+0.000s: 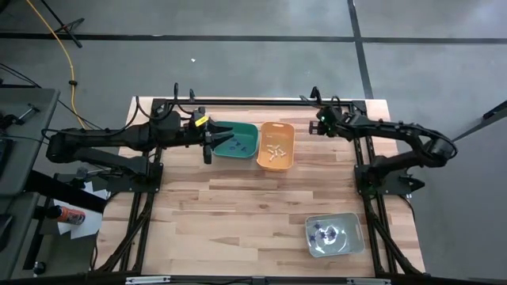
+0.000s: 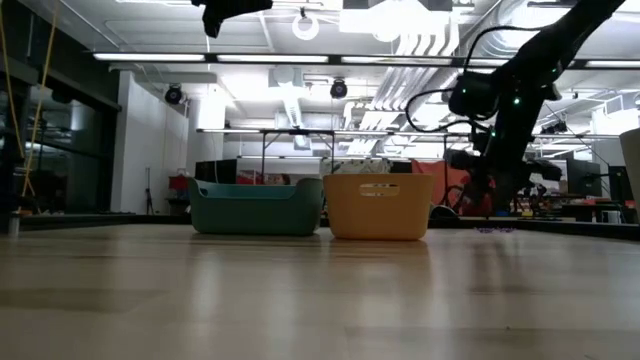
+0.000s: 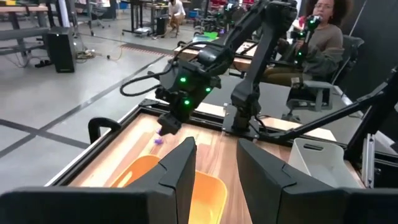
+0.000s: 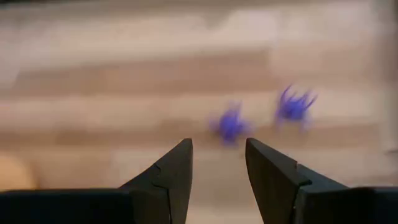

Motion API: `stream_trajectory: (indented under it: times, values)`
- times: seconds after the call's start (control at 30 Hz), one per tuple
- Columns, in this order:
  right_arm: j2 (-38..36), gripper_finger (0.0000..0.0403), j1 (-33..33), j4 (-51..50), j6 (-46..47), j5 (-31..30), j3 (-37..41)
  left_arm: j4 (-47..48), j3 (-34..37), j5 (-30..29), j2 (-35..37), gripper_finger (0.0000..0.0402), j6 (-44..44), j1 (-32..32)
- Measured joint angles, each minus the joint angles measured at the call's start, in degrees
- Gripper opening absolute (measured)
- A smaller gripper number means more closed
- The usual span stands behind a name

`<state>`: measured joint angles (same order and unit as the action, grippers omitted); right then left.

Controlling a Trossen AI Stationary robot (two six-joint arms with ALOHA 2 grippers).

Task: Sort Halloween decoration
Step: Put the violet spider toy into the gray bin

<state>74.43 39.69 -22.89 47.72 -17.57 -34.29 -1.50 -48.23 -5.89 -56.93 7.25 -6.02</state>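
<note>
Right gripper (image 4: 217, 163) fingers narrowly apart above purple trinkets (image 4: 231, 124); left gripper (image 1: 207, 141) fingers narrowly apart over green bin (image 1: 247, 142)

green bin (image 1: 238, 140) far side of table, touching orange bin (image 1: 276, 146) on its right | grey bin (image 1: 333, 235) near front right corner, well apart | wooden table (image 1: 238, 214) | yellow cable (image 1: 59, 43) on floor, back left | seated person (image 3: 317, 37) beyond table
</note>
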Motion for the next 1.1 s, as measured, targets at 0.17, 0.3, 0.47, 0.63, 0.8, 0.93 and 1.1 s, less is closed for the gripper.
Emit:
stream_trajectory:
  times: [0.17,0.3,0.47,0.63,0.8,0.93,1.1]
  values:
    - [6.0,0.0144,4.1,1.7,-2.6,0.7,-2.3,0.0,0.0,-0.6,0.0,0.0108,0.0,0.0]
    - [10.7,0.0144,4.9,2.9,-4.1,1.5,-3.8,0.0,0.0,-1.6,0.0,0.0108,0.0,0.0]
    - [14.7,0.0144,4.9,3.5,-4.7,3.0,-4.4,-0.1,0.0,-2.2,0.0,0.0108,0.1,0.0]
    - [16.4,0.0144,4.1,3.3,-5.4,2.3,-4.6,0.0,0.0,-2.3,0.0,0.0108,0.1,0.0]
    - [16.2,0.0125,3.7,3.1,-7.6,2.3,-4.5,0.0,0.0,-2.4,0.0,0.0108,0.1,0.0]
    - [15.5,0.0047,3.6,2.9,-9.3,3.3,-4.5,0.0,0.0,-2.4,0.0,0.0108,0.1,0.0]
    - [13.0,0.0013,3.6,1.5,-11.4,5.3,-4.1,0.4,0.0,-2.4,0.0,0.0108,0.1,0.0]
